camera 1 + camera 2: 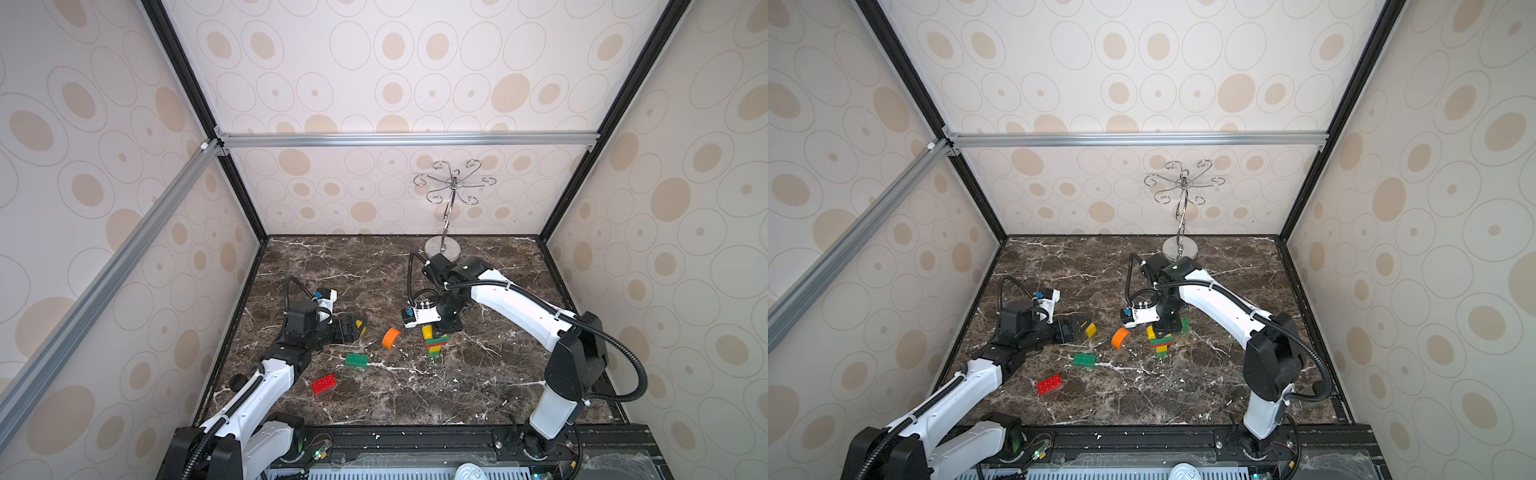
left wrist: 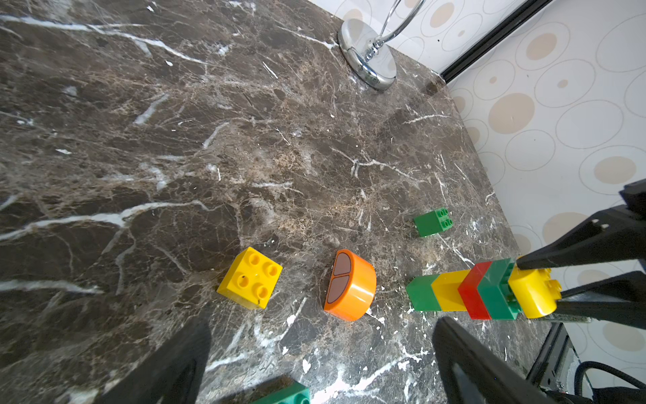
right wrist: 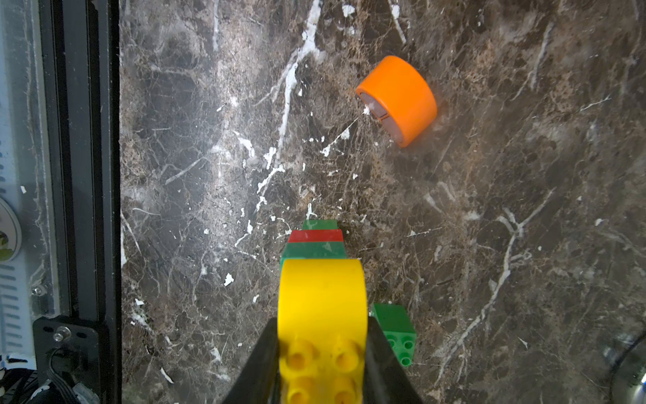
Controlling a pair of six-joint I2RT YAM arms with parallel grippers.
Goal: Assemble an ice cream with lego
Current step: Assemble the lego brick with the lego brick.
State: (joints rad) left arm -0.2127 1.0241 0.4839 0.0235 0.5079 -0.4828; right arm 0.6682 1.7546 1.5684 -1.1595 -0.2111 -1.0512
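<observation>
While the right gripper (image 3: pixel 323 323) is pinching the yellow domed piece (image 2: pixel 529 292) at the top of the upright stack (image 1: pixel 435 343) (green, yellow, red, green) on the table (image 1: pixel 490 374), the left gripper (image 1: pixel 356 326) sits spread wide just beside the yellow square brick (image 2: pixel 250 278). Orange domed piece (image 2: pixel 353 285) is on its side between that brick and the stack. The small green brick (image 2: pixel 432 222) is just beside the stack, with the green oblong brick (image 1: pixel 356 360) and red oblong brick (image 1: pixel 324 384) loose nearer the front.
</observation>
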